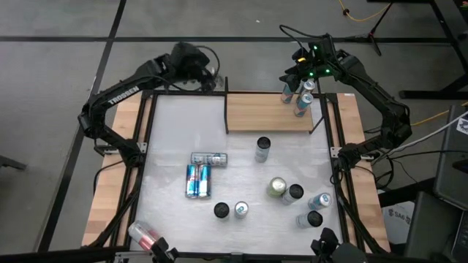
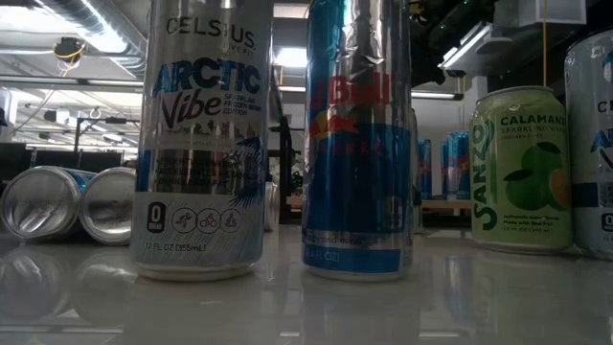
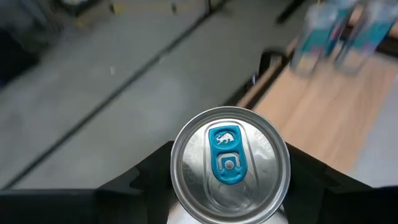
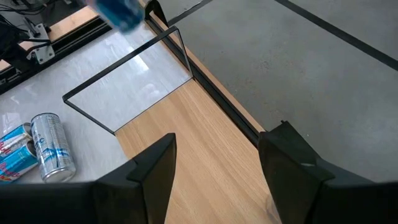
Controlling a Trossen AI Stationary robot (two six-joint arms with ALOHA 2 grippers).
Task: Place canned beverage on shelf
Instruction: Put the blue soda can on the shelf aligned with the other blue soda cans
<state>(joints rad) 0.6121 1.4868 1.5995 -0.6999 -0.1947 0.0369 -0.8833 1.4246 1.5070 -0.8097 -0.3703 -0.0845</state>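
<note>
My left gripper point(image 1: 208, 75) hovers past the table's far edge, just left of the shelf point(image 1: 267, 111), and is shut on a silver can with a blue tab point(image 3: 229, 163). The shelf is a light-brown board with thin black uprights point(image 4: 118, 68) at its ends. Three cans point(image 1: 296, 98) stand on its right end. My right gripper point(image 4: 214, 168) hangs above that right end, open, with only the board showing between its fingers. In the right wrist view the held can shows as a blue blur point(image 4: 121, 12) above the shelf's far upright. My left gripper pinches the can between its two fingers point(image 3: 152, 177), one on each side of its wall just below the top rim point(image 3: 177, 186). The can's top faces the wrist camera, and floor and shelf show behind it. The can's lower part is hidden.
Several upright cans stand on the white table, among them one near the shelf point(image 1: 263, 148) and a group at the near right point(image 1: 292, 193). Lying cans rest at centre left point(image 1: 199, 179). A pink can lies at the near left corner point(image 1: 142, 235). Tall cans point(image 2: 201, 144) fill the low view.
</note>
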